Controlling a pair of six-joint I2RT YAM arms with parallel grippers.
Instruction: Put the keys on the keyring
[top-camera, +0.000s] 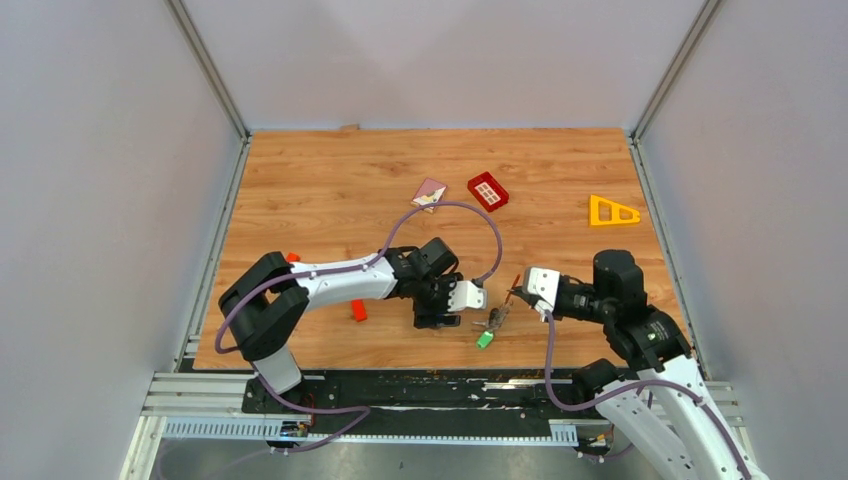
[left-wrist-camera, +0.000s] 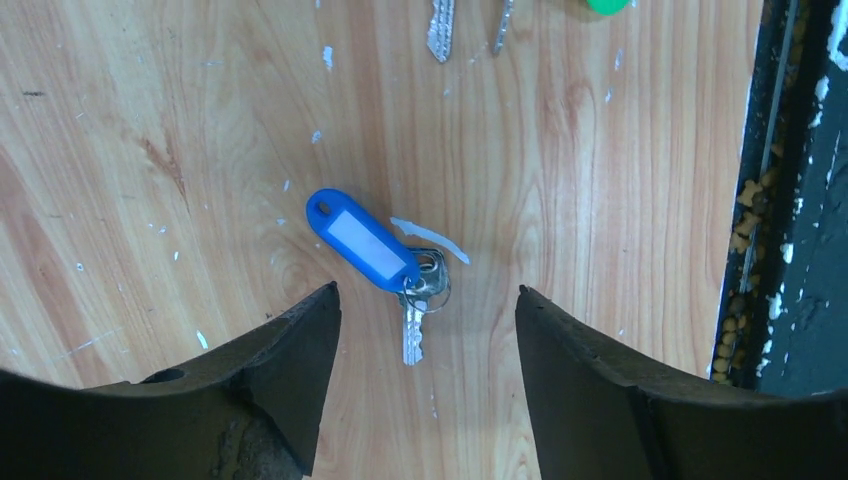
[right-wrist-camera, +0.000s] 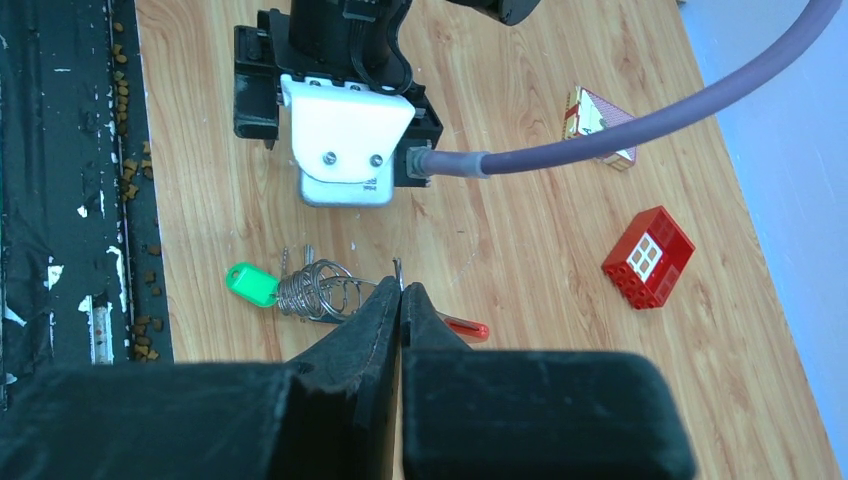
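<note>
Keyring (right-wrist-camera: 318, 292): wire coil hanging over the wood table (top-camera: 330, 190), near its front edge. A thin metal end shows at the tips of my right gripper (right-wrist-camera: 400, 290), whose jaws are pressed fully together on it. Green-tagged key (right-wrist-camera: 250, 283) touches the coil. Blue-tagged key (left-wrist-camera: 365, 243) lies flat before my left gripper (left-wrist-camera: 426, 291), jaws spread wide, holding nothing.
Table: scuffed and white-flecked, with a black rail (top-camera: 400, 385) just beside the keys.
Far half: red brick (top-camera: 488, 190) and yellow triangle (top-camera: 612, 210), well apart.
Grey walls (top-camera: 100, 200) on three sides.
Both my arms reach inward, the left one low.
</note>
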